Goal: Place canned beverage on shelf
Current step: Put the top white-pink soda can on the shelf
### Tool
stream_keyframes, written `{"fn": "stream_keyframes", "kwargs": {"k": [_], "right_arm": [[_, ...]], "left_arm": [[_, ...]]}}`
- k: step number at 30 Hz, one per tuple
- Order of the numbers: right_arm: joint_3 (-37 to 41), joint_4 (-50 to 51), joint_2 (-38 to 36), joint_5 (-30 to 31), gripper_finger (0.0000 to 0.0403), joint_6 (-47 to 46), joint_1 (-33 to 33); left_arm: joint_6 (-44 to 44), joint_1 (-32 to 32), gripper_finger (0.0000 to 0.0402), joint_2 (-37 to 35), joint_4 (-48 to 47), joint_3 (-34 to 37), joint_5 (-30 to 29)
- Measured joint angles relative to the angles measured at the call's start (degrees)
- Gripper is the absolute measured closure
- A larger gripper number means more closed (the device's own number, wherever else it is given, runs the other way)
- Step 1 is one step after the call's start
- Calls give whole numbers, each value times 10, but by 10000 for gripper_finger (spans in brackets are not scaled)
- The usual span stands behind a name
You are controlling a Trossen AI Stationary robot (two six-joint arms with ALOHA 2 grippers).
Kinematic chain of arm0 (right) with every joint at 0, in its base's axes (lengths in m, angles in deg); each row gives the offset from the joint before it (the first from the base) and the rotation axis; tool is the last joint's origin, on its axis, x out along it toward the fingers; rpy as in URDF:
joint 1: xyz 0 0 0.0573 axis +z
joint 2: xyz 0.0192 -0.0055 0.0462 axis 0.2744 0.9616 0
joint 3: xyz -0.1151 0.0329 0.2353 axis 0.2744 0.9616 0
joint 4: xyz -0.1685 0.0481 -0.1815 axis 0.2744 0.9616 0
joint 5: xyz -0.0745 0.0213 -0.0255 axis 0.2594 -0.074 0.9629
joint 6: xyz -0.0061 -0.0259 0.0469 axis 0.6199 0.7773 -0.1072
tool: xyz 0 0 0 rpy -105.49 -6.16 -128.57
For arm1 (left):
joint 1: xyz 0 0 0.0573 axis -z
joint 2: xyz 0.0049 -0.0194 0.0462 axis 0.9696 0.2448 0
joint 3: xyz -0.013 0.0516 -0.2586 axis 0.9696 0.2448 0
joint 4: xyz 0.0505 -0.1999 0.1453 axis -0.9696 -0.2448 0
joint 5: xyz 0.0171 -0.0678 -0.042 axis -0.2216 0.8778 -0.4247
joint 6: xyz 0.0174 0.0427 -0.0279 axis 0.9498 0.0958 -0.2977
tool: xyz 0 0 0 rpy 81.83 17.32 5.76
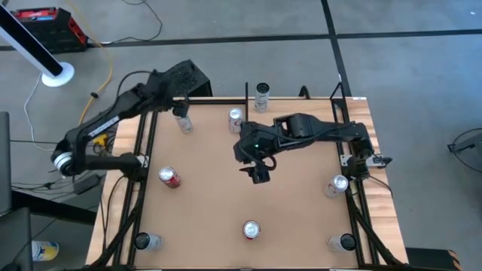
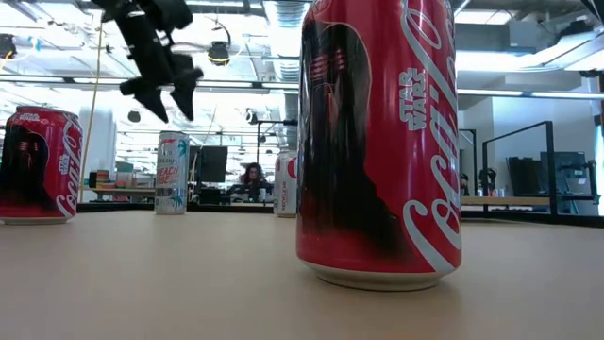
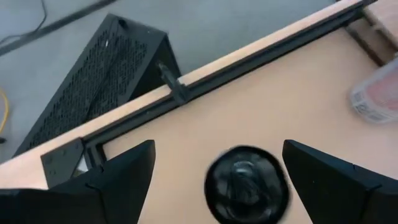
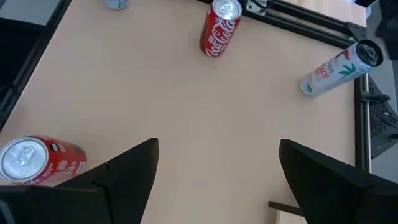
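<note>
Several beverage cans stand upright on the brown tabletop (image 1: pixel 226 196). A slim white can (image 1: pixel 181 122) with a dark top (image 3: pixel 247 183) stands at the far left. My left gripper (image 2: pixel 162 104) hangs open a little above it, one finger to each side, touching nothing. My right gripper (image 1: pixel 258 175) is open, raised over the bare middle of the table (image 4: pixel 217 93). A red-and-white can (image 1: pixel 236 119) stands near the far edge. The pale plank shelf (image 3: pixel 380 22) shows beyond it, at the table's far edge.
Red cans stand at the left (image 1: pixel 169 177) and at the near middle (image 1: pixel 251 229), a silver can at the right (image 1: pixel 337 184), and one in each near corner (image 1: pixel 148 241) (image 1: pixel 343 242). Another can (image 1: pixel 261 94) stands at the far edge. A black box (image 1: pixel 184 77) sits off the far-left corner.
</note>
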Motion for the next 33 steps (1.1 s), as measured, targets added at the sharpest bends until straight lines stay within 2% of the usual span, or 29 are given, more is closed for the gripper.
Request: {"fn": "stream_keyframes", "kwargs": {"k": [10,28,33], "right_arm": [[0,-2,0,0,47,2,-14],[0,-2,0,0,47,2,-15],[0,-2,0,0,47,2,-15]], "left_arm": [[25,-6,66,62,-10,-2,25],[51,8,66,62,-61,-2,37],[52,10,90,62,-76,-2,53]]}}
